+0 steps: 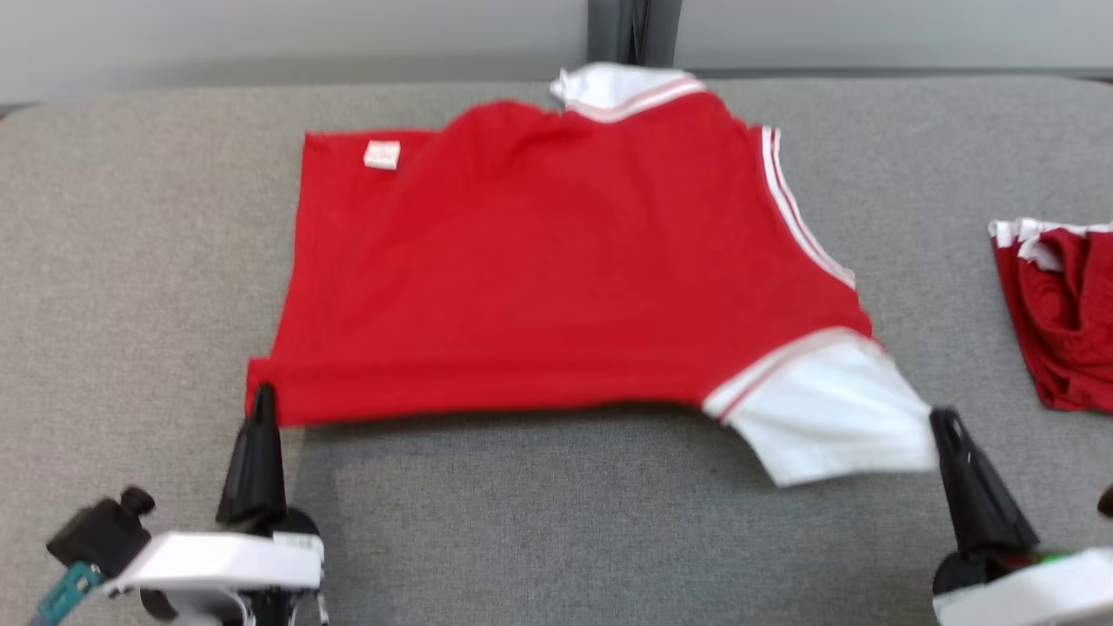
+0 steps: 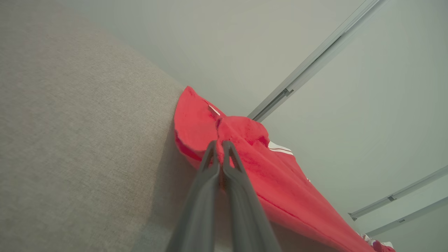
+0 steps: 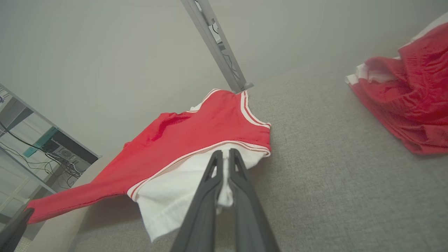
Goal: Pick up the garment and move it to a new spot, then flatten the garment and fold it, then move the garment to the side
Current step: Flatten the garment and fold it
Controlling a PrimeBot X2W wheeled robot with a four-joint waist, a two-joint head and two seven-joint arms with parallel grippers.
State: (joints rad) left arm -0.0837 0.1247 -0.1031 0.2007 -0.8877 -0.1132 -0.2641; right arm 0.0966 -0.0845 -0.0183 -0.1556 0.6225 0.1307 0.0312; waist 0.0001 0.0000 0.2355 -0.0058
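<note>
Nearest you, your left gripper (image 1: 263,402) is clenched on the near left corner of the garment (image 1: 539,269). Your right gripper (image 1: 944,419) is pinched shut on the edge of its white sleeve (image 1: 826,426). Between the two, the garment's near edge hangs stretched and lifted, throwing a shadow on the grey table (image 1: 556,522). The far part, with the white collar (image 1: 622,87) and a small white label (image 1: 382,155), lies on the table near its back edge. A second red and white garment (image 1: 1065,322) lies crumpled at your right, well apart from the first.
</note>
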